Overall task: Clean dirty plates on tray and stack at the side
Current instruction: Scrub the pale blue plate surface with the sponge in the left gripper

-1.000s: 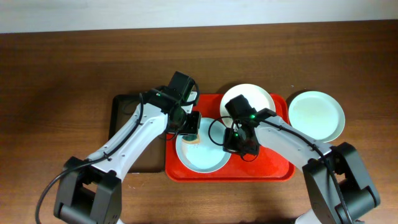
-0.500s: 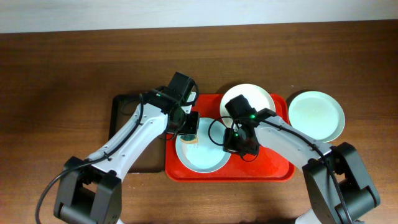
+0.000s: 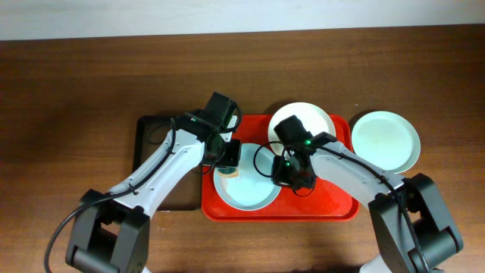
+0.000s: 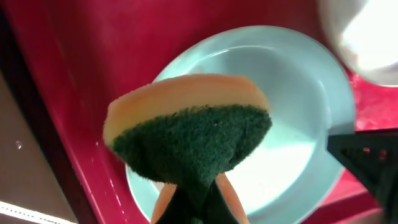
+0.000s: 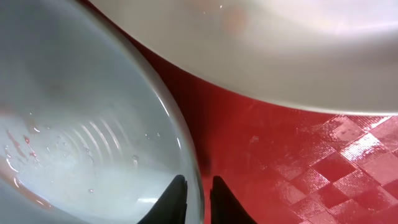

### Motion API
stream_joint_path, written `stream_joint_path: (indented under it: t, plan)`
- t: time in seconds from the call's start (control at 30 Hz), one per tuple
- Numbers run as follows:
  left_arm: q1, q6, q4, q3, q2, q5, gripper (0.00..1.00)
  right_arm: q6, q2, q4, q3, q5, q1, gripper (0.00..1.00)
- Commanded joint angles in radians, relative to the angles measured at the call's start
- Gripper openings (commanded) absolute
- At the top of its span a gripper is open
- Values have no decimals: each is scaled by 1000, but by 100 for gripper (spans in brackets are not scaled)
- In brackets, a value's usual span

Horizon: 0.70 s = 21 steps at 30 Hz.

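Observation:
The pale blue plate [image 3: 246,189] lies at the left of the red tray [image 3: 333,201]. My left gripper [image 3: 229,155] is shut on a yellow and green sponge [image 4: 186,124] at the plate's far left rim. My right gripper [image 3: 286,173] is slightly open around the blue plate's right rim, one finger inside and one outside [image 5: 198,186]. Faint red smears show on the blue plate [image 5: 81,112]. The white plate [image 3: 311,121] lies on the tray's far edge. The pale mint green plate [image 3: 385,140] lies on the table to the right of the tray.
A black-rimmed brown tray [image 3: 151,152] lies against the red tray's left side, under my left arm. The wooden table [image 3: 68,98] extends around both trays. The white plate [image 5: 280,50] sits close behind my right gripper.
My left gripper with the sponge has moved slightly down at the blue plate's rim. The right gripper and the plates have not moved.

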Motion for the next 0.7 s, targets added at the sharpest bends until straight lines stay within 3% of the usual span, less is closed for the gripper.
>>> stream_joint_path:
  t: [0.0, 0.27, 0.47, 0.67]
  plan:
    - [-2, 3, 52, -66, 3, -17, 0, -23, 3, 9, -3, -8, 1, 16]
    - [-4, -42, 138, -150, 25, -10, 0, -37, 3, 15, -3, -9, 1, 4]
    - [-4, -45, 173, -150, 116, -3, 0, -37, 3, 15, -3, -9, 1, 4]
    - [-4, -44, 220, -149, 154, 231, 0, -37, 3, 15, -3, -9, 1, 4]
